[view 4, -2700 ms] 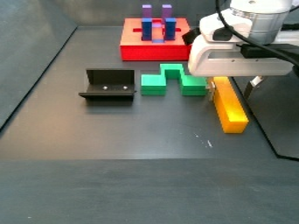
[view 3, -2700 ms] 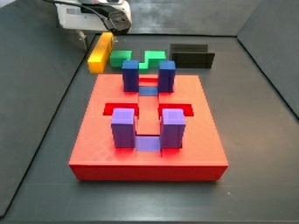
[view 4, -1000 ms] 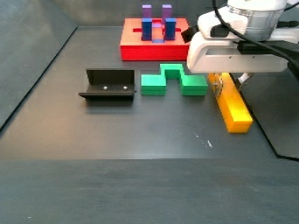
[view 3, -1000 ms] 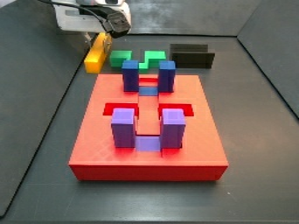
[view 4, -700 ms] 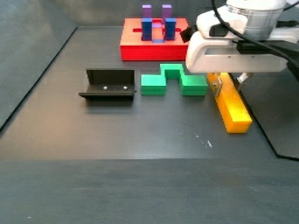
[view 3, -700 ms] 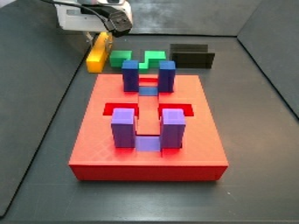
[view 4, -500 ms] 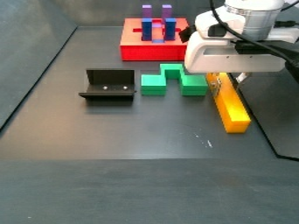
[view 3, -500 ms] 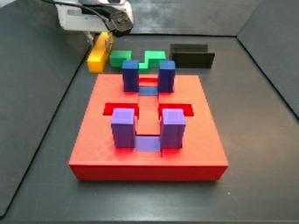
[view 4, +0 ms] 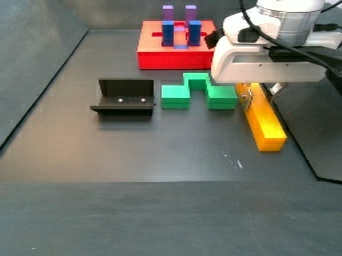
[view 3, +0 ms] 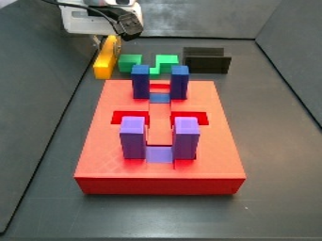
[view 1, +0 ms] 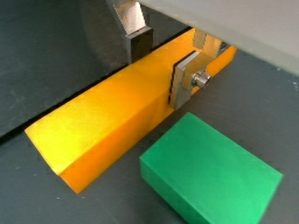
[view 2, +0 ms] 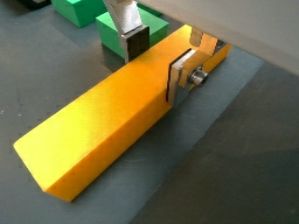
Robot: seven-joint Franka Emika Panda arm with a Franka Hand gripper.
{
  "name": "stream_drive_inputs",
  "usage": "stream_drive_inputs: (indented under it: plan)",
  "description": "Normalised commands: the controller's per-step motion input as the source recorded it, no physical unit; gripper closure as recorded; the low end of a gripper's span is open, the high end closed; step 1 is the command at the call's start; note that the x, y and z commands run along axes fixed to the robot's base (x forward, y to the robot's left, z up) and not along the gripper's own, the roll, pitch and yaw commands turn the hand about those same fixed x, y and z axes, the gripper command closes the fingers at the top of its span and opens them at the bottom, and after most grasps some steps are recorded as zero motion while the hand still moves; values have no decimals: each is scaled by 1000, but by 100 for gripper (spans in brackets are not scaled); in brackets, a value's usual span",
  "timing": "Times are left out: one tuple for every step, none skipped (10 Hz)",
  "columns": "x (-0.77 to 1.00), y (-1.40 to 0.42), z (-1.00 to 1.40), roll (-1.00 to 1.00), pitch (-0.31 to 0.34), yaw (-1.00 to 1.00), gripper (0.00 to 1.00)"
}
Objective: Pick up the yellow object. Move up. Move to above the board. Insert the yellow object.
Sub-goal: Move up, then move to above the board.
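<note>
Yellow object (view 2: 117, 127) lies on the floor beside the green block (view 1: 212, 175), and I see my gripper (view 2: 162, 52) straddling its long axis near one end, plates flanking its sides, grip unconfirmed.

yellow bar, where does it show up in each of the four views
Wrist view: the yellow bar runs diagonally, the pincer straddling its far part.
Wrist view: yellow bar diagonal again, pincer astride it.
Side view: yellow bar at upper left, beyond the board.
Side view: yellow bar at right, on the floor.
Shared landmark: the green block beside the bar.
</note>
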Motion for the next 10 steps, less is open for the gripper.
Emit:
stream_drive_inputs:
  plan:
    - [0,0,833,0,0,0,100]
    - [41,16,825,6,-6,-28,100]
    - [-11,27,628,20,41,-34,100]
    - [-15,21,357,55,30,-26,100]
    - [0,0,1400,0,0,0,100]
    - [-2,-4,1400,-3,6,4,100]
    - [-50,1,1400,32,47,3,100]
    - [-41,1,1400,55,32,7,100]
    - [4,-1,1400,22,41,4,100]
    - [27,6,1400,-5,77,2,100]
